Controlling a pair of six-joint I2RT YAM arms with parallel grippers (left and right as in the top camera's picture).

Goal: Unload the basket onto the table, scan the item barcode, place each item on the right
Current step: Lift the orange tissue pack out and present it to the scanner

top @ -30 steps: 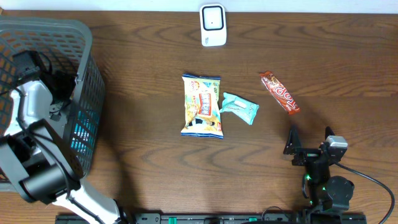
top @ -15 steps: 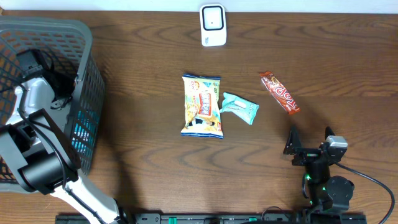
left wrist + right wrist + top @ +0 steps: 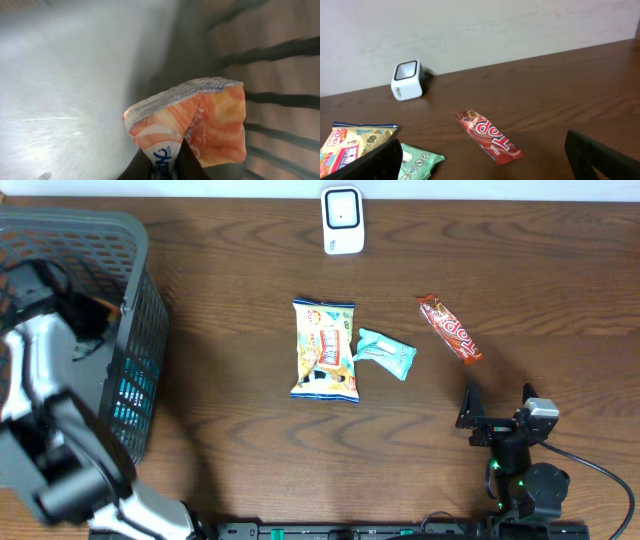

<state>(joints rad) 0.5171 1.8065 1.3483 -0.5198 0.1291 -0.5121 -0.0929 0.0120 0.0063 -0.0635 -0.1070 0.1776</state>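
Left pincer, from overhead: sunk deep inside the grey basket, blurred, jaws impossible to judge from above, a fleck of orange just at the tip. Right pincer: well above the brown table, spread wide, nothing between the fingers. Ahead of the right pincer and a little to its left, a red candy bar. Further left, a teal packet touching a yellow snack bag. Far beyond all three, by the table's far edge, the white scanner, well apart from both pincers.

Left wrist view: left pincer at the bottom edge, dark fingers drawn narrow and clamped on the lower corner of an orange packet. Packet rising straight out of the pinch, crimped end uppermost, leaning to the pincer's right. To its left, smooth grey basket surface; to its right, the dark bars of the basket wall, near the packet's edge.

Right wrist view: right pincer with one finger in each lower corner, wide apart, gripping nothing. Red candy bar flat on the wood straight ahead, between the two fingers and touched by neither. Teal packet just beside the left finger, snack bag partly hidden behind that finger. Scanner far ahead to the left, close to the pale wall.
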